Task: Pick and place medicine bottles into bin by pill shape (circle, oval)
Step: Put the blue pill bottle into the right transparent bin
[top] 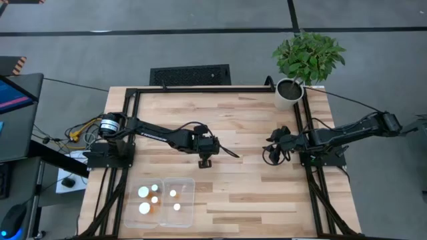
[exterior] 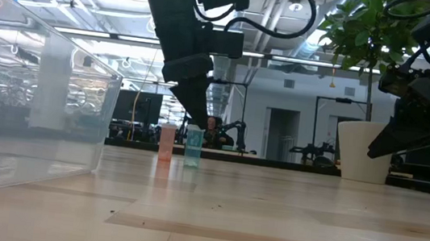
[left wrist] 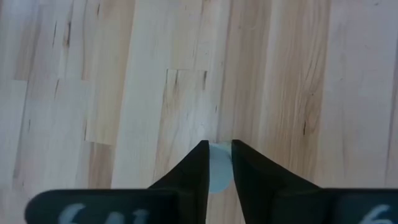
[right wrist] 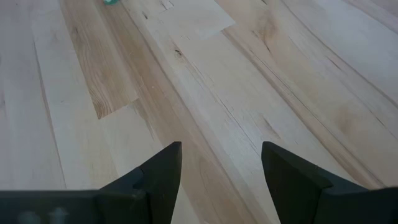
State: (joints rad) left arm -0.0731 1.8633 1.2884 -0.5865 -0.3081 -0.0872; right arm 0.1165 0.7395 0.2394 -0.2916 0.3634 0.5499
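The clear two-compartment bin [top: 185,181] stands at the table's near left and shows large in the low view [exterior: 47,101]. Several white-capped bottles [top: 144,193] stand in its left compartment, and two [top: 173,193] in its right. My left gripper [top: 205,162] points down at mid-table and is nearly shut above a small bottle's white cap [left wrist: 219,163]. In the low view that bottle [exterior: 193,147] looks bluish and stands under the fingers, with a pinkish bottle [exterior: 166,142] beside it. My right gripper [top: 269,152] hangs open and empty above the table's right part [right wrist: 221,168]. My left gripper has the bottle's white round cap [left wrist: 219,155] under its two fingers, which come from above and point down. The bottle stands upright below the fingertips [exterior: 192,118]. Its bottom still rests on the table.
A potted plant [top: 291,92] stands at the far right corner. Bare wooden tabletop [top: 253,193] lies between the grippers and the bin. The black frame rails [top: 200,89] run along the table's edges.
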